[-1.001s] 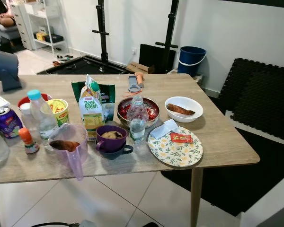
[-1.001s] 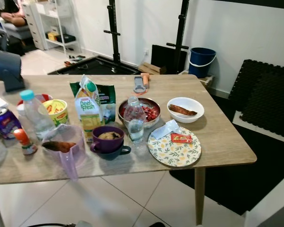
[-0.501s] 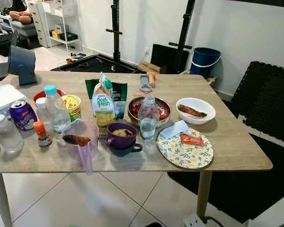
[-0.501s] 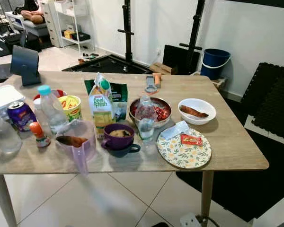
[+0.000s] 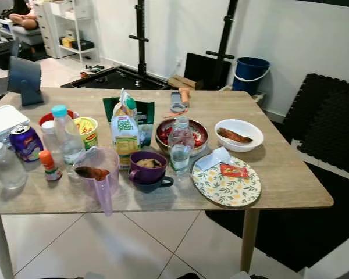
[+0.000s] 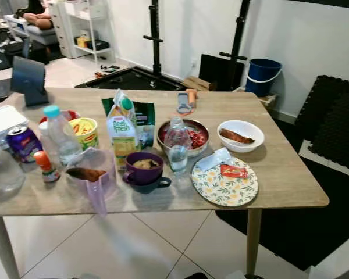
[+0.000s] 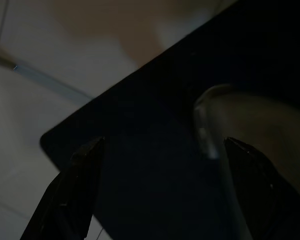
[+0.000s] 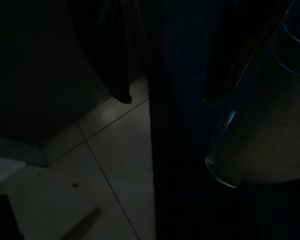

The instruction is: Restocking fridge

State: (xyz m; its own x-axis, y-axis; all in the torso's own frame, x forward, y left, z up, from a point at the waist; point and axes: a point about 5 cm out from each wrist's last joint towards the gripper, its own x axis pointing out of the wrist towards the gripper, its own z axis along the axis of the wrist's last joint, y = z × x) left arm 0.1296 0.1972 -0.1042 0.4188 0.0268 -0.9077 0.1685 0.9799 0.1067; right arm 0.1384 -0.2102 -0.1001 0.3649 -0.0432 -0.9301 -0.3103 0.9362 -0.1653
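The robot faces a wooden table [image 5: 291, 186] crowded with food and drink, and no fridge is in sight. Taking the Peel Fresh juice carton [image 5: 125, 138] as landmark: a clear water bottle [image 5: 180, 146] stands to its right with a metal bowl of red food [image 5: 195, 131] just behind that bottle, a purple cup [image 5: 146, 168] sits in front of the carton, and a lilac measuring jug [image 5: 99, 177] is front-left of it. A blue-capped bottle [image 5: 64, 135] and yellow noodle cup [image 5: 88, 131] stand left of it, a purple soda can [image 5: 25, 142] further left. The floral plate [image 5: 225, 185] lies well right.

Both arms hang low. The left gripper [image 7: 160, 190] has its fingers spread wide, holding nothing; the right gripper [image 8: 165, 97] likewise hangs parted above floor tiles.

Whatever goes to the fridge, my judgement is that the tightly packed items call for reaching from the table's near edge and lifting straight up, so neighbours don't topple.

The head views give the table; the wrist views give the dark floor beneath.
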